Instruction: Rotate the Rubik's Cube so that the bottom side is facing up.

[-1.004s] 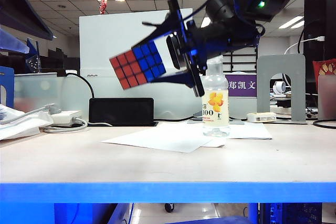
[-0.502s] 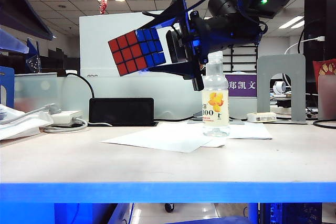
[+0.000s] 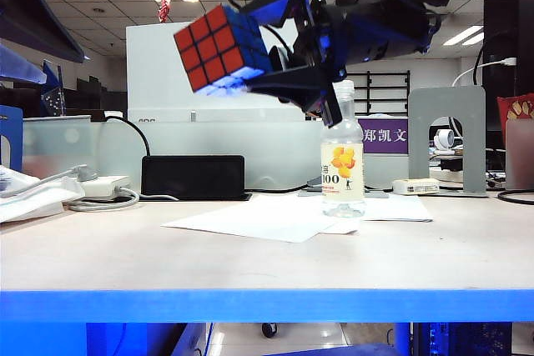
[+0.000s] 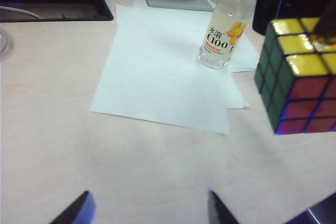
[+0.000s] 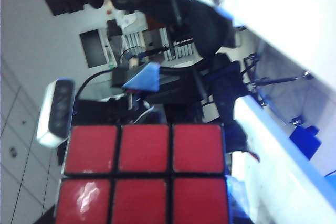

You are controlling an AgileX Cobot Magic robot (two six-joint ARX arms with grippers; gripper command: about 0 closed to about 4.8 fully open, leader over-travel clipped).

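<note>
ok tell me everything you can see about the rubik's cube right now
The Rubik's Cube is a black-framed 3x3 with glossy-looking stickers. It hangs tilted in mid-air, well above the table and up-left of the bottle in the exterior view. That view shows a red and a blue face; the left wrist view shows yellow, green and red faces, and the right wrist view shows red stickers in its lower part. The right gripper holds it, fingers clamped on opposite faces. Nothing else touches it; the left gripper waits open above the table.

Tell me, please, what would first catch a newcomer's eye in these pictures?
The Rubik's Cube stands out, held tilted high above the table by the right gripper, red face toward the exterior camera. Below it to the right, a drink bottle stands on white paper. The left gripper hangs open over bare tabletop.
</note>
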